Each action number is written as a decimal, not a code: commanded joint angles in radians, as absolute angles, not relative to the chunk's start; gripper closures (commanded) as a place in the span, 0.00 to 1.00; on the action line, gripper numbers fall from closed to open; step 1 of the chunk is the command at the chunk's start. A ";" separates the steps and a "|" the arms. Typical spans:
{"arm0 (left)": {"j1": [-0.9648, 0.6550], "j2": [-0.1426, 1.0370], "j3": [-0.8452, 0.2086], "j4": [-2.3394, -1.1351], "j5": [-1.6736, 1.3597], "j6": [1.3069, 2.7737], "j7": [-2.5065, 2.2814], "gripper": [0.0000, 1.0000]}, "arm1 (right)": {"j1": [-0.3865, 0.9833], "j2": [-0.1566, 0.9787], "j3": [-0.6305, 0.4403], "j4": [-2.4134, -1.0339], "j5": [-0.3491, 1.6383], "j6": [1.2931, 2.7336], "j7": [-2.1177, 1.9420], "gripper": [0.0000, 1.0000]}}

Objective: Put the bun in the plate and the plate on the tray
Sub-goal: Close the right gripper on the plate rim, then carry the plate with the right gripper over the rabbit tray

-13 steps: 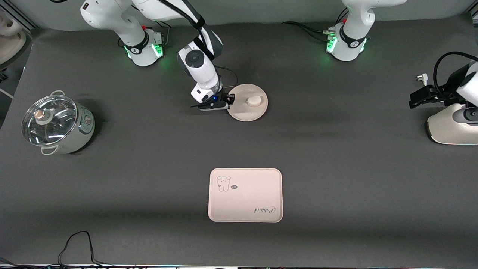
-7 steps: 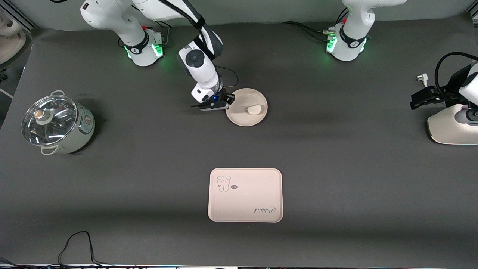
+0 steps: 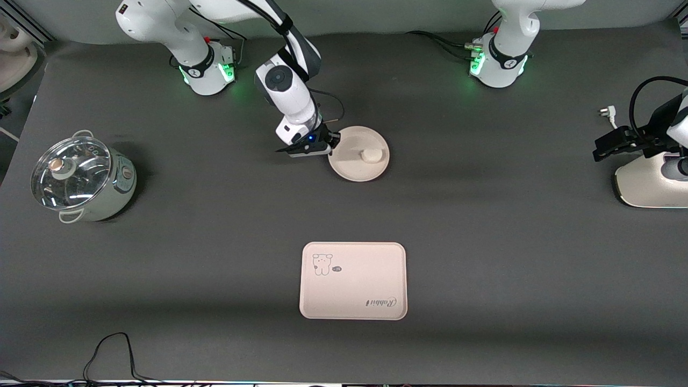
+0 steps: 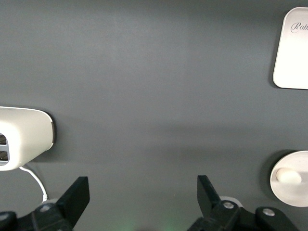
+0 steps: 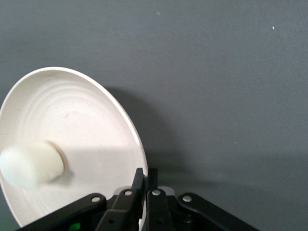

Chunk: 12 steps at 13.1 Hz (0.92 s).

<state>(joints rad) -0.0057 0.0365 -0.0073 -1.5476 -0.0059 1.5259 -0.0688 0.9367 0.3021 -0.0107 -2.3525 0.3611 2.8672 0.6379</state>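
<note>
The right end effector (image 3: pixel 329 144) is clamped shut on the rim of the plate (image 3: pixel 359 166), which sits toward the table's robot-side edge with the bun (image 3: pixel 370 155) already in it. The tray (image 3: pixel 353 280) lies well apart near the front edge, almost straight toward the camera, so the carry looks like a plain pull that way. The left end effector (image 4: pixel 142 195) waits wide open at its end of the table.

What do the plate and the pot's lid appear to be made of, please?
The plate looks like matte speckled ceramic or melamine: faint concentric ridges, tiny flecks, no gloss. The pot's lid seems to be clear glass with a metal rim: it reflects light and shows the pot's inside.
</note>
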 commanded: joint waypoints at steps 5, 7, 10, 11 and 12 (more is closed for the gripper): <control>-0.012 0.028 -0.009 -1.552 -0.018 1.548 -0.054 0.00 | 0.882 0.003 -0.015 -2.358 0.390 2.631 0.540 1.00; -0.012 0.029 -0.009 -1.546 -0.018 1.552 -0.052 0.00 | 0.864 0.000 -0.015 -2.321 0.390 2.583 0.535 1.00; -0.015 0.031 -0.009 -1.534 -0.017 1.552 -0.052 0.00 | 0.810 0.079 -0.020 -2.208 0.390 2.574 0.528 1.00; -0.015 0.031 -0.011 -1.528 -0.014 1.554 -0.052 0.00 | 0.795 0.131 -0.026 -2.147 0.390 2.569 0.516 1.00; -0.017 0.031 -0.009 -1.528 -0.012 1.560 -0.052 0.00 | 0.767 0.190 -0.029 -2.067 0.390 2.539 0.503 1.00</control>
